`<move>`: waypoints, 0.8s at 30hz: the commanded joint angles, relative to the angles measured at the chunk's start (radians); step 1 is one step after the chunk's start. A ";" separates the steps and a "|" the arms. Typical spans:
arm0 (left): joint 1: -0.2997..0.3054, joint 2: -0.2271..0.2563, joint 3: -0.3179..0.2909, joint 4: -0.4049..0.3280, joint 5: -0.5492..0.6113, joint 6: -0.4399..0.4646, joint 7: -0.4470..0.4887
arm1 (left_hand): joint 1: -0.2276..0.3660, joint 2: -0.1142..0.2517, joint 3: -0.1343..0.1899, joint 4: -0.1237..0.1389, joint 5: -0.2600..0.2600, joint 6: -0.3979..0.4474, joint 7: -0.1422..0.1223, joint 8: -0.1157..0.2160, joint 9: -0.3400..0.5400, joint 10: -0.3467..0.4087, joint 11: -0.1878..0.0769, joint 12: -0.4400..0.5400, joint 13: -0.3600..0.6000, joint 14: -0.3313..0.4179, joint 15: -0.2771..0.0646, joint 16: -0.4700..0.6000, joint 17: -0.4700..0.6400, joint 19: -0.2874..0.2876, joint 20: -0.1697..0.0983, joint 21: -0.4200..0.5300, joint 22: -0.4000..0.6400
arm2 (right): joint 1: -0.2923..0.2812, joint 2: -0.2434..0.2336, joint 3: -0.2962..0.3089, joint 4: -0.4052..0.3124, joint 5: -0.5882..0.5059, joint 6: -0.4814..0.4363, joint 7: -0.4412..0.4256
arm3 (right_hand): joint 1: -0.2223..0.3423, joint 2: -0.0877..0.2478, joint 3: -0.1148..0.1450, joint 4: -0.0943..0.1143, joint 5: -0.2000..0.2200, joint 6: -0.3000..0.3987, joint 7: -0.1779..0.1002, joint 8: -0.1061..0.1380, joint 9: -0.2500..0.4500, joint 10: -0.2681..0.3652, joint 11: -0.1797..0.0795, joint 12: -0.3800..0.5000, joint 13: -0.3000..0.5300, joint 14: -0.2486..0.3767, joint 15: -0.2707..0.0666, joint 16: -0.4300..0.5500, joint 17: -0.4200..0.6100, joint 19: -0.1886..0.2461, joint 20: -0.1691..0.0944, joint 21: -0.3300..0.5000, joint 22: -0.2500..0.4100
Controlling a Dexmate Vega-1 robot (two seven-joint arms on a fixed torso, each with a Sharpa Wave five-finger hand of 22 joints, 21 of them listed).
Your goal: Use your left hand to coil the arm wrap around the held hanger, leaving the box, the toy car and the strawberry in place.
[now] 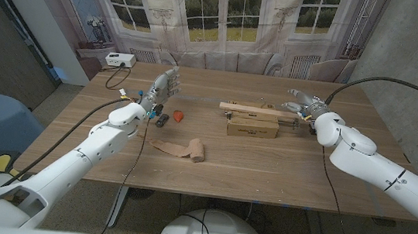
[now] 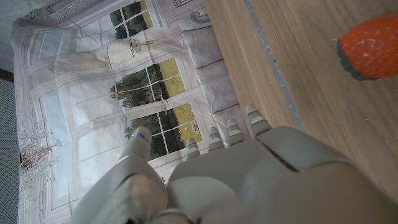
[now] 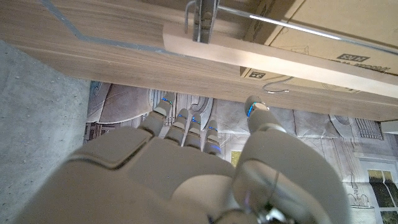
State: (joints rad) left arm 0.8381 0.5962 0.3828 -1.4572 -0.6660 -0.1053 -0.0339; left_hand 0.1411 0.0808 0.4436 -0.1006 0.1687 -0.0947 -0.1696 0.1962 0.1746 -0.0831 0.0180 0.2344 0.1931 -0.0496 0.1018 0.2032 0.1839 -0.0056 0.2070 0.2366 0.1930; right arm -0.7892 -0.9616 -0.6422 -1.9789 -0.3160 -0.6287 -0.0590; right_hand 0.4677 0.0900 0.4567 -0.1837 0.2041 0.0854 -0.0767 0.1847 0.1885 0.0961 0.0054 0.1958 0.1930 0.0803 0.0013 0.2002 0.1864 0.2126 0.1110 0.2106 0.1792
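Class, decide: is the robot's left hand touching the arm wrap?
Apart. In the head view the left hand is raised, fingers spread, and bare table separates it from the arm wrap.

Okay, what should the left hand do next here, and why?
Probably lower the left hand toward the arm wrap and grasp it. That hand is raised with fingers apart, holding nothing, while the wrap lies loose on the table nearer the robot, apart from the hanger on the box.

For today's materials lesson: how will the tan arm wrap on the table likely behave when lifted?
The arm wrap lies partly unrolled, its loose tail flat and creased, so it probably drapes limply. It looks like light fabric. Its rolled end might unroll further if lifted.
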 commanded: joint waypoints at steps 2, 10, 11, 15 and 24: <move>-0.068 -0.035 0.026 0.094 0.007 -0.012 -0.041 | -0.006 -0.002 0.001 0.007 0.009 0.003 -0.006 -0.004 0.006 0.003 0.007 -0.003 0.005 0.005 0.006 -0.002 0.002 0.005 0.006 -0.001 0.004 | 0.014 -0.030 -0.044 -0.035 -0.067 -0.124 0.117 | 0.013 -0.006 0.010 -0.002 0.008 -0.018 -0.004 -0.002 0.002 -0.008 -0.006 -0.004 0.005 -0.002 -0.005 -0.002 -0.001 -0.001 0.004 -0.002 0.002; -0.073 -0.037 0.028 0.097 0.007 -0.008 -0.043 | -0.008 -0.002 0.001 0.007 0.009 0.003 -0.006 -0.005 0.006 0.000 0.002 -0.005 0.005 0.004 0.006 -0.003 0.003 0.005 0.006 -0.002 0.004 | 0.025 -0.041 -0.069 -0.042 -0.088 -0.152 0.160 | 0.021 -0.018 0.012 0.000 0.009 -0.032 -0.006 -0.003 0.003 -0.017 -0.004 -0.005 0.006 -0.006 -0.004 -0.004 0.000 0.000 0.005 -0.003 0.002; -0.073 -0.037 0.027 0.097 0.007 -0.008 -0.043 | -0.008 -0.002 0.001 0.007 0.009 0.003 -0.005 -0.005 0.006 0.001 0.003 -0.005 0.005 0.004 0.006 -0.003 0.003 0.005 0.006 -0.002 0.004 | 0.030 -0.042 -0.075 -0.041 -0.093 -0.155 0.168 | 0.021 -0.019 0.013 0.000 0.009 -0.033 -0.006 -0.003 0.003 -0.018 -0.005 -0.005 0.006 -0.005 -0.004 -0.004 0.000 -0.001 0.005 -0.003 0.002; -0.070 -0.035 0.026 0.094 0.006 -0.007 -0.041 | -0.009 -0.002 0.001 0.008 0.009 0.004 -0.004 -0.004 0.006 0.001 0.004 -0.005 0.005 0.004 0.006 -0.003 0.003 0.005 0.006 -0.002 0.004 | 0.045 -0.035 -0.093 -0.032 -0.110 -0.168 0.189 | 0.025 -0.022 0.014 0.000 0.009 -0.038 -0.007 -0.004 0.003 -0.020 -0.006 -0.005 0.006 -0.005 -0.005 -0.004 0.000 -0.001 0.006 -0.003 0.002; -0.064 -0.035 0.020 0.091 0.002 -0.012 -0.039 | -0.010 -0.002 0.001 0.008 0.009 0.004 -0.004 -0.005 0.006 0.002 0.006 -0.005 0.005 0.005 0.005 -0.004 0.003 0.005 0.006 -0.003 0.004 | 0.093 -0.019 -0.147 0.001 -0.169 -0.182 0.248 | 0.034 -0.028 0.019 0.001 0.010 -0.053 -0.010 -0.005 0.003 -0.021 -0.006 -0.004 0.006 -0.001 -0.006 -0.002 0.000 0.001 0.005 -0.002 0.002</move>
State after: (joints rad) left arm 0.7726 0.5627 0.4067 -1.3673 -0.6603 -0.1132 -0.0721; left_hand 0.1370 0.0767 0.4404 -0.0974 0.1739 -0.0948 -0.1697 0.1921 0.1796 -0.0778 0.0232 0.2344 0.1930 -0.0497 0.1018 0.1995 0.1837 -0.0056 0.2070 0.2366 0.1929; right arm -0.7396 -0.9943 -0.7370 -2.0043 -0.4298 -0.7849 0.1271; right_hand 0.4949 0.0626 0.4651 -0.1837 0.2041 0.0424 -0.0839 0.1809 0.1884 0.0767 -0.0037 0.1923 0.1980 0.0802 0.0015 0.1959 0.1864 0.2127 0.1109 0.2107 0.1792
